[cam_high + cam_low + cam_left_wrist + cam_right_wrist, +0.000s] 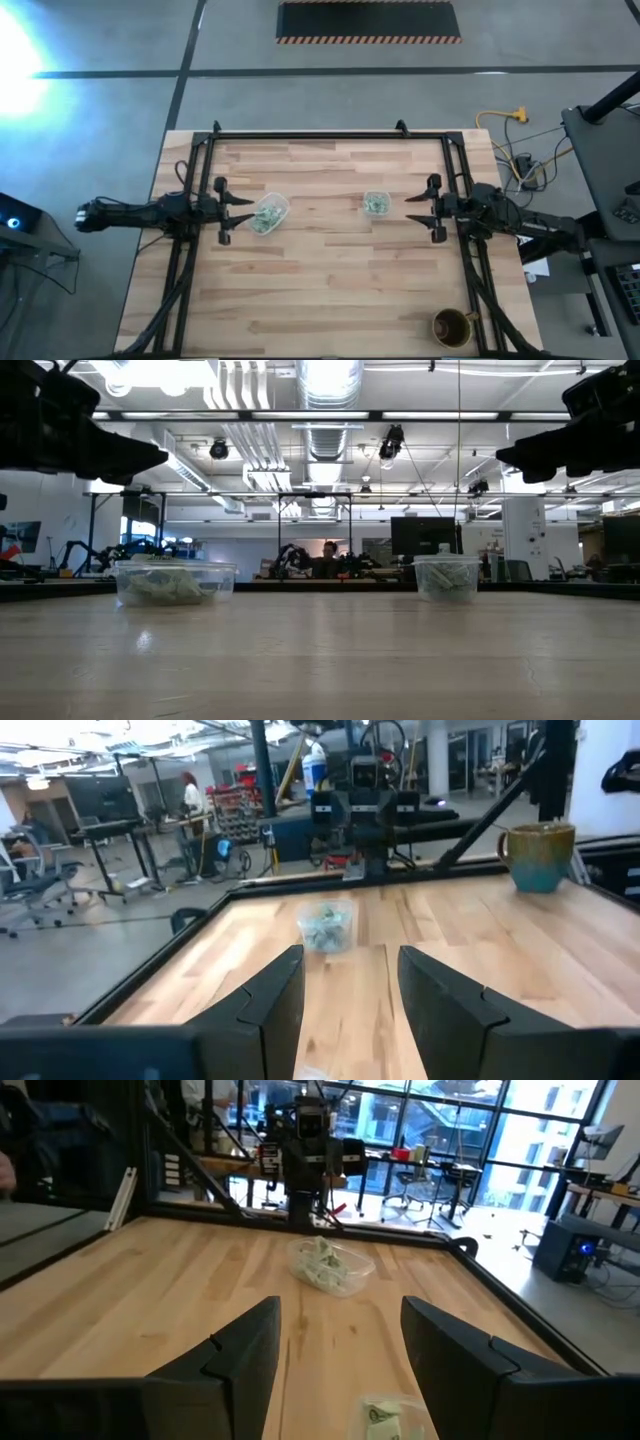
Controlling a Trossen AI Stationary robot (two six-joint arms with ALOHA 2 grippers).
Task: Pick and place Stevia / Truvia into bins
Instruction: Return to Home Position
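Near the middle of the surface [330,290], two clear bins are sitting well apart from each other. The bigger bin [268,213] is sitting closer to the left edge. The smaller bin [376,204] is sitting closer to the right edge. Green and white Stevia packets [263,218] are lying in a heap inside both bins.

The left gripper [240,212] is hanging in the air over the left edge, just beside the bigger bin and pointing toward it. Its fingers are standing apart and are empty.

The right gripper [412,208] is hanging in the air over the right edge, near the smaller bin and pointing toward it. Its fingers are standing apart and are empty too.

A brown cup [452,326] is standing by a corner of the surface on the right arm's side. A person [328,556] is sitting far back in the room.
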